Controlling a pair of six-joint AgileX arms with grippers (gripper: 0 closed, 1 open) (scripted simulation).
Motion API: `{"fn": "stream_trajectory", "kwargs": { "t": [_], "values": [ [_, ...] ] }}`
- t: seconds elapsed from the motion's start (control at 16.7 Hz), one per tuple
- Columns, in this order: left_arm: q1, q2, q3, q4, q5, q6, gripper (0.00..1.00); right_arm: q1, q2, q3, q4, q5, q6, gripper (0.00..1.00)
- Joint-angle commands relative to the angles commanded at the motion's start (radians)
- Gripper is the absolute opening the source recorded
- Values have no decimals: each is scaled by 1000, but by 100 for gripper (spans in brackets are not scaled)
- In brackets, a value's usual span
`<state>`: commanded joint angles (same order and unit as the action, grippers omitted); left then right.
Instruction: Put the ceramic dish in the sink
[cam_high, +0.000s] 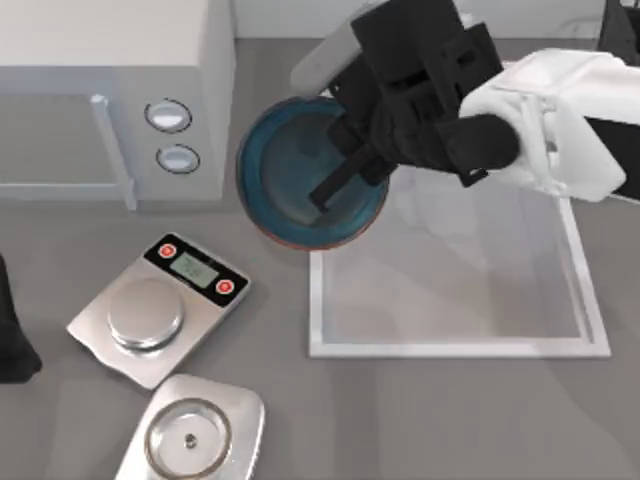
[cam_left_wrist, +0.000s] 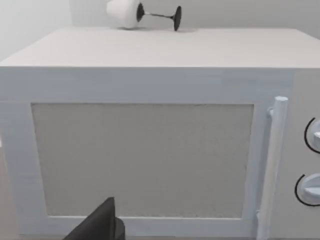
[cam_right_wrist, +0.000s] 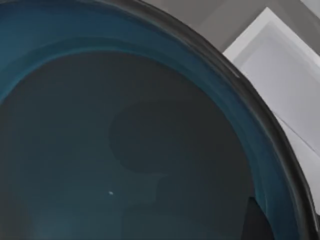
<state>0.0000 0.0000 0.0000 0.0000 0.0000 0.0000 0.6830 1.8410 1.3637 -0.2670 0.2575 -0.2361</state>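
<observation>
The ceramic dish (cam_high: 290, 170), a deep bowl with a teal-blue inside and a reddish-brown rim, sits just left of the sink (cam_high: 450, 348), and its lower edge overlaps the sink's left edge. My right gripper (cam_high: 340, 180) reaches down over the dish's right side, one dark finger inside the bowl, shut on its rim. In the right wrist view the dish's inside (cam_right_wrist: 125, 150) is very close, with the white sink (cam_right_wrist: 280, 65) past its rim. My left gripper (cam_high: 12, 340) is parked at the table's left edge.
A white microwave (cam_high: 110, 90) with two knobs stands at the back left, facing the left wrist camera (cam_left_wrist: 150, 150). A kitchen scale (cam_high: 160, 305) and a glass lid on a silver plate (cam_high: 190, 435) lie at the front left. The white part of my right gripper shows behind the dish.
</observation>
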Motion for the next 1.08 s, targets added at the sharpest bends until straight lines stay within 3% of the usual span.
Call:
{"fn": "stream_trajectory", "kwargs": {
  "t": [0.3, 0.72, 1.08],
  "values": [
    [0, 0, 0, 0, 0, 0, 100, 10, -58, -153, 321, 71, 104, 0],
    [0, 0, 0, 0, 0, 0, 100, -1, -147, -492, 940, 288, 206, 0],
    [0, 0, 0, 0, 0, 0, 100, -33, -239, -655, 1148, 419, 256, 0]
  ]
}}
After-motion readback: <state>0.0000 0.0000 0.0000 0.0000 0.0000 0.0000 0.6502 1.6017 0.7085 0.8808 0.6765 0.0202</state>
